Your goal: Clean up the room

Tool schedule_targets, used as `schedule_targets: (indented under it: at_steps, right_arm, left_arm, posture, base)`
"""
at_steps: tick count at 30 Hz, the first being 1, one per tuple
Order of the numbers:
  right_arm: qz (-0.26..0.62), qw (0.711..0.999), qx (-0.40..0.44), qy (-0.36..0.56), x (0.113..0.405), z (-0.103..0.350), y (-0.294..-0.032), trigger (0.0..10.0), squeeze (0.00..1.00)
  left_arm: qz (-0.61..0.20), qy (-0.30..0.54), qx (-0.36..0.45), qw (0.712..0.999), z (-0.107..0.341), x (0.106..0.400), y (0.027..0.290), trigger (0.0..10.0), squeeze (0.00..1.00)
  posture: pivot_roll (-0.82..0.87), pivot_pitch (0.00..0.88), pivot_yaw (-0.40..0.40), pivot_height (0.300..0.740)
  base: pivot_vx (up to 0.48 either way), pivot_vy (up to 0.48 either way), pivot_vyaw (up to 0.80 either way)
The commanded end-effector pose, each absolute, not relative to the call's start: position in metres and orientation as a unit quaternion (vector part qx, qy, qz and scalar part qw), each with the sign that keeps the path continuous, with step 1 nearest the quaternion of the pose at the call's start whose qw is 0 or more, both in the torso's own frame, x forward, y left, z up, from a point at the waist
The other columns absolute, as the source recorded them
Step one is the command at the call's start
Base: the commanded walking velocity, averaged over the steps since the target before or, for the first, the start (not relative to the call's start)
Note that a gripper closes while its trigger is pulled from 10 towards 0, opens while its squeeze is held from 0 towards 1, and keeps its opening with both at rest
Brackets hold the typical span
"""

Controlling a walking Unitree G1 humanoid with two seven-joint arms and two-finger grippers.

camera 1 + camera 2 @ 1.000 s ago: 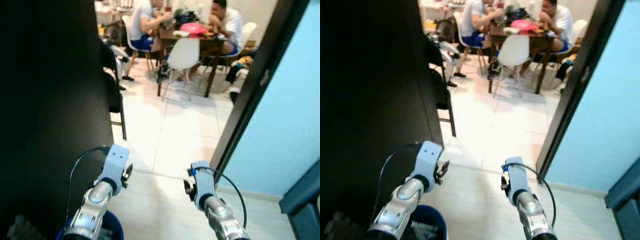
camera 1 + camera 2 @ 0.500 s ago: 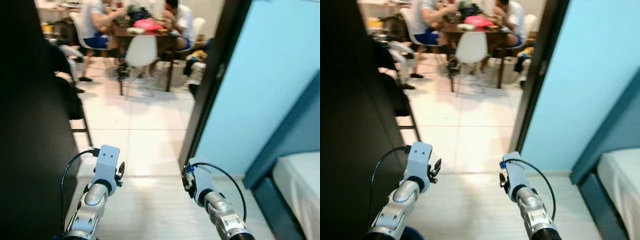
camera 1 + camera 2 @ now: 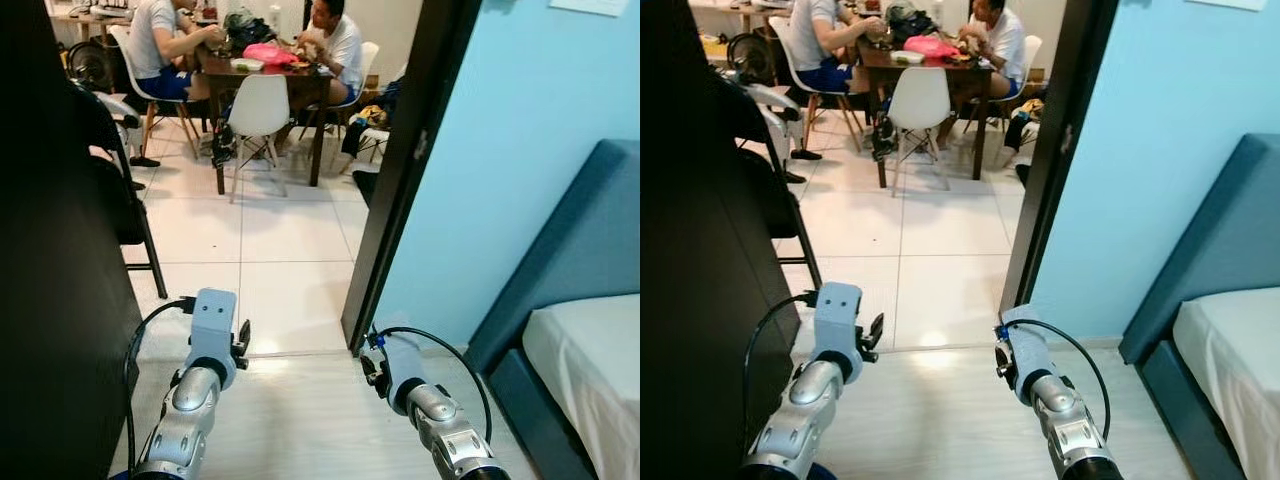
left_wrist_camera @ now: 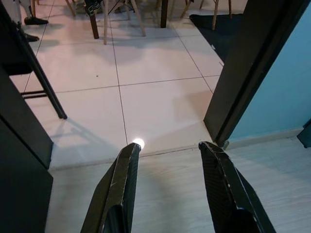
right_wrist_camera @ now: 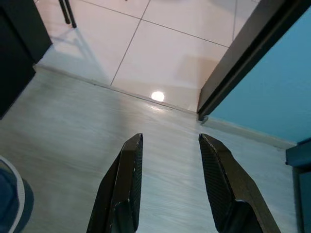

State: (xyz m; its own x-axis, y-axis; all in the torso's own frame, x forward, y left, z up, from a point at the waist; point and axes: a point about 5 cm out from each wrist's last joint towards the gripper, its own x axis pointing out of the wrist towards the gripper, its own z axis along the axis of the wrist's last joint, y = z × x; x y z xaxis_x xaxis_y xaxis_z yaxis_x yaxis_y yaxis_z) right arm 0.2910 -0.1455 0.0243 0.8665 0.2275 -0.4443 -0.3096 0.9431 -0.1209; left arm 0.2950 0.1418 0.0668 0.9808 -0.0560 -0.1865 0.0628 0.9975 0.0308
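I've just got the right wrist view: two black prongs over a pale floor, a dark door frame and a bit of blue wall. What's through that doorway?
Observer: A tiled room where two people sit at a dark dining table.
Operator: Anything on the table?
Observer: A pink bundle lies on it, and a white chair stands at its near side with nobody in it.
Operator: And over on the robot's right?
Observer: A bed with a pale mattress and a dark blue headboard.
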Motion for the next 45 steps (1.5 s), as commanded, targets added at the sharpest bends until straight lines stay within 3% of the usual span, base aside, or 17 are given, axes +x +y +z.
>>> schedule_targets:
  at_steps: [1, 45]
  right_arm:
    - [0.140, 0.962, -0.097, 0.211, 0.2924, 0.0272, -0.1463, 10.0, 0.00]
    - [0.129, 0.962, -0.098, 0.218, 0.2893, 0.0243, -0.1515, 10.0, 0.00]
  left_arm:
    - [-0.036, 0.092, 0.015, 0.995, 0.0673, 0.2972, 0.1375, 10.0, 0.00]
    - [-0.050, 0.084, 0.025, 0.995, 0.0721, 0.3057, 0.1363, 10.0, 0.00]
  posture:
    - [0.00, 0.000, -0.085, 0.740]
    - [-0.01, 0.000, -0.066, 0.740]
  base:
    - [0.000, -0.480, 0.00]
    - [0.000, -0.480, 0.00]
